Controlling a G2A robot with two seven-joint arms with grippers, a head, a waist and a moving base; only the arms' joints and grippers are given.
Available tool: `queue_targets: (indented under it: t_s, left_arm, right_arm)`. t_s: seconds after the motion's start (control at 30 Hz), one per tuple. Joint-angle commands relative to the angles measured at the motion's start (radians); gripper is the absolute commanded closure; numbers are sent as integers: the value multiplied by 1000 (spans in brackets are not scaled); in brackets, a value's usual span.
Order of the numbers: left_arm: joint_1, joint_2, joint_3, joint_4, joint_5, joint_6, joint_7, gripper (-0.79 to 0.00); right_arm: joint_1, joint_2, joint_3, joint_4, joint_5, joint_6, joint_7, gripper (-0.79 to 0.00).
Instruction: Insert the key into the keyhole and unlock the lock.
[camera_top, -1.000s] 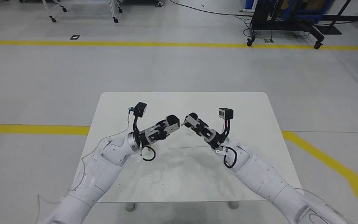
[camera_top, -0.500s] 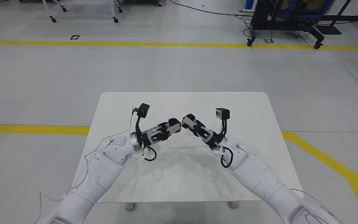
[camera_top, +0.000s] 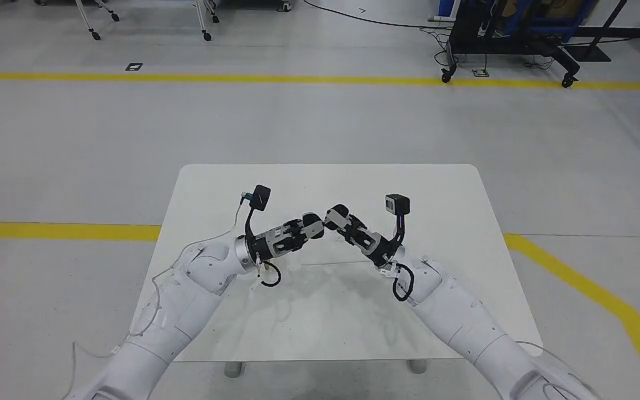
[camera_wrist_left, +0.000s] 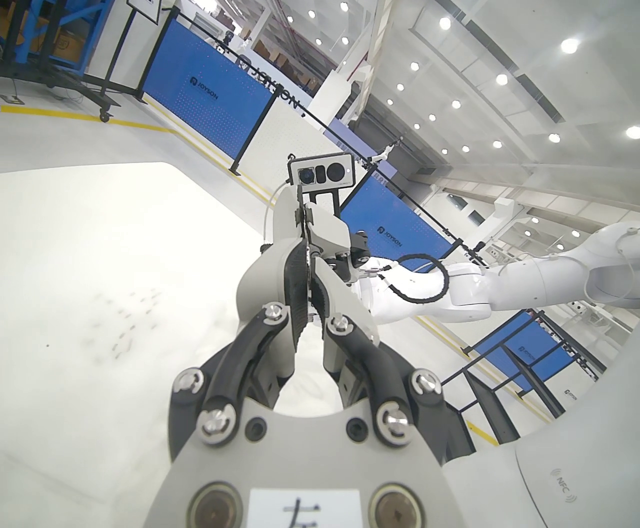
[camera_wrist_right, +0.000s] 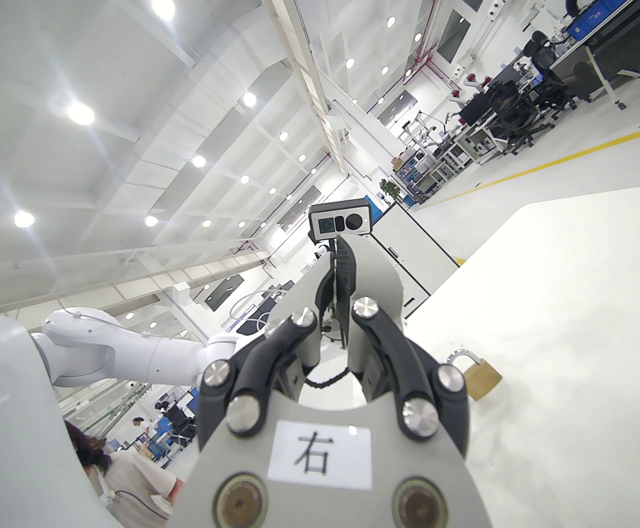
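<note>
Above the middle of the white table (camera_top: 430, 190), my left gripper (camera_top: 315, 221) and right gripper (camera_top: 331, 213) meet tip to tip. In the left wrist view the left gripper (camera_wrist_left: 306, 255) has its dark pads pressed together, with the right gripper's white fingers (camera_wrist_left: 332, 235) right against its tips. The right gripper (camera_wrist_right: 336, 260) is shut too. I cannot make out a key between either pair of pads. A brass padlock (camera_wrist_right: 480, 376) with a silver shackle lies flat on the table (camera_wrist_right: 550, 300), below the left gripper.
The table stands on an open floor with yellow lines (camera_top: 300, 78). A black wheeled rack (camera_top: 520, 40) stands far behind it. Blue fence panels (camera_wrist_left: 220, 115) stand off to one side.
Both arms have drawn in toward each other over the table's middle. The gap between the two grippers' tips has closed.
</note>
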Motion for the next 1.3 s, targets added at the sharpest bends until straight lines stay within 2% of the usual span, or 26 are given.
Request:
queue_targets:
  t_s: [0.0, 0.43, 0.67, 0.9, 1.03, 1.27]
  left_arm:
    - [2, 0, -4, -1, -2, 2, 4, 0]
    - [21, 8, -46, -17, -3, 2, 17, 0]
    - [21, 10, -41, -25, -24, 6, -25, 0]
    - [19, 10, -34, -26, -53, 4, -62, -49]
    - [16, 9, -25, -26, -70, 5, -80, -148]
    - [8, 6, -16, -17, -75, 11, -94, -62]
  right_arm:
    - [-2, -3, 6, 1, -4, 0, 4, 0]
    - [-20, -17, 48, 5, -22, 0, 34, 0]
    - [-29, -22, 74, -1, -32, 0, 34, 0]
    - [-38, -27, 92, -8, -45, 0, 45, 0]
    - [-38, -32, 95, -5, -47, 0, 49, 0]
    - [-38, -39, 101, 0, -41, 0, 62, 0]
